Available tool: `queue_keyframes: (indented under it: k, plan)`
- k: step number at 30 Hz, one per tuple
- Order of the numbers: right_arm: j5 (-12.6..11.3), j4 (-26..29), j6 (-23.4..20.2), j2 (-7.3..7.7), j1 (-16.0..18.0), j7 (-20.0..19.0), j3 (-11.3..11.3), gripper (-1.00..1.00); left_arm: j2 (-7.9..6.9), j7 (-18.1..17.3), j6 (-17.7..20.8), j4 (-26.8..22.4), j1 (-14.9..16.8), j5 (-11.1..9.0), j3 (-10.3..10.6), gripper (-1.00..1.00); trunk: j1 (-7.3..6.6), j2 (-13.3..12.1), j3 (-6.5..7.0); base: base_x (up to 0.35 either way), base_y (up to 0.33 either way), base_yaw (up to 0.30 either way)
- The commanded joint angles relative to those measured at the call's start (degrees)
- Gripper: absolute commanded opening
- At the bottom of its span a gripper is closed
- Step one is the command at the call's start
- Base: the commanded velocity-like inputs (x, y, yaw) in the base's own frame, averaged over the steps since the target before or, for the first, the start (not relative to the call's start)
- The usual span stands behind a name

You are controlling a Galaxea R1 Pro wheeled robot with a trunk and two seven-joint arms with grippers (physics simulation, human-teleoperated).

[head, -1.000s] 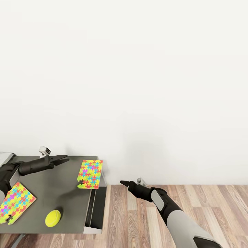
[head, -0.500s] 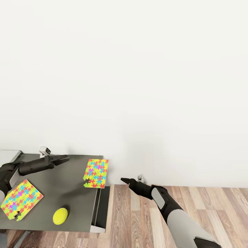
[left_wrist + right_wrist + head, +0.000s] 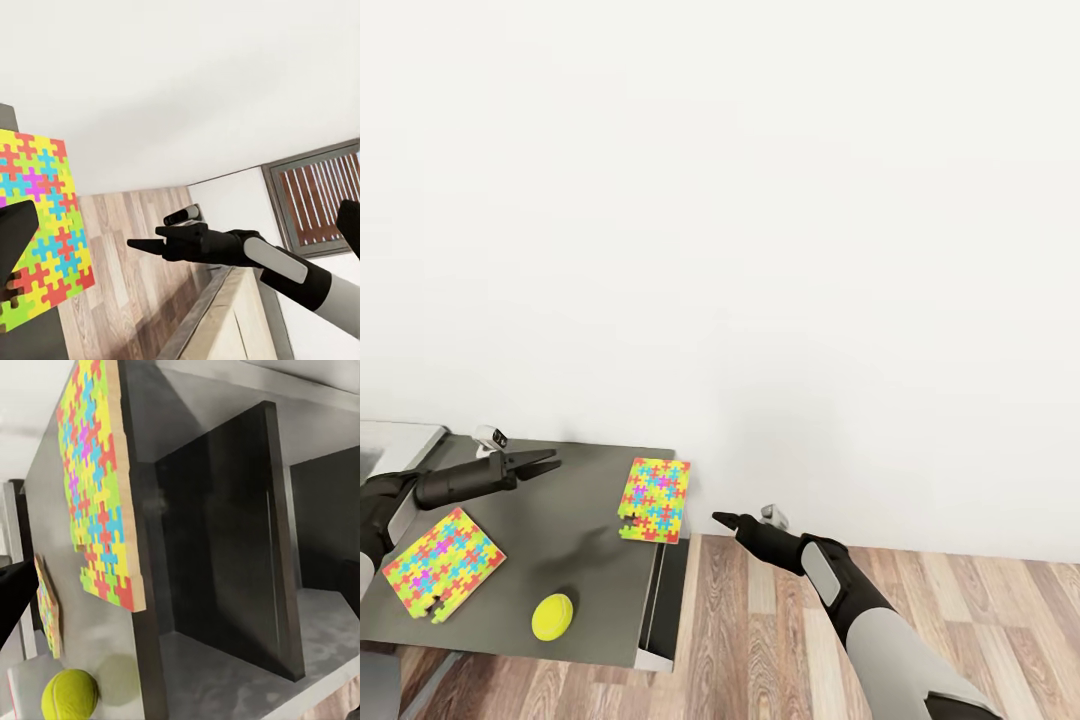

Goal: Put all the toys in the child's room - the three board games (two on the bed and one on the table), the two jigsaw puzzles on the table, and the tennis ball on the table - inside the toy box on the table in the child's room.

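- The robot looks to be lining up at the table [image 3: 560,500]; nothing is held yet, so the step in hand is the approach to a first pick
- Left gripper [image 3: 546,461] hovers above the tabletop, its fingers parted and empty
- One jigsaw puzzle [image 3: 655,499] lies ahead of the left gripper at the table's end, slightly overhanging; the second puzzle [image 3: 443,562] and the tennis ball [image 3: 552,616] sit back toward the robot
- Right gripper [image 3: 722,520] hangs over the floor beside the table end, fingers parted, empty
- Next: lower onto a puzzle edge; a thin sheet needs a careful pinch
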State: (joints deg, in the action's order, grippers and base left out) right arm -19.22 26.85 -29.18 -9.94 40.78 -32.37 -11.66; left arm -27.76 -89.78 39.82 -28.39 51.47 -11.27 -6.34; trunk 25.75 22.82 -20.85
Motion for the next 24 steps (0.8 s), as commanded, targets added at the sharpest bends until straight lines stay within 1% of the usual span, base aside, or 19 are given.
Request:
queue_keyframes:
  k: [1,9,16,24]
  plan:
    - [-0.21,0.03,-0.44,-0.06,0.03,-0.08,-0.37,1.0,-0.01,-0.22,0.61,0.0,0.04,0.02,0.01,1.0,0.03,0.1,-0.09,0.0,0.0,0.006]
    - [-0.21,0.04,-0.34,-0.06,-0.04,-0.25,-0.52,1.0,-0.01,-0.22,0.59,0.0,0.04,0.02,0.01,1.0,0.03,0.1,-0.09,0.0,0.0,0.002]
    - [-0.2,0.04,-0.21,-0.06,-0.09,-2.91,-0.63,1.0,-0.01,-0.22,0.58,0.0,0.04,0.02,0.01,1.0,0.03,0.1,-0.09,0.0,0.0,0.0]
    - [-0.19,0.04,-0.19,-0.06,-0.09,-3.71,-0.59,1.0,-0.01,-0.22,0.59,0.0,0.04,0.02,0.01,1.0,0.03,0.1,-0.09,0.0,0.0,0.0]
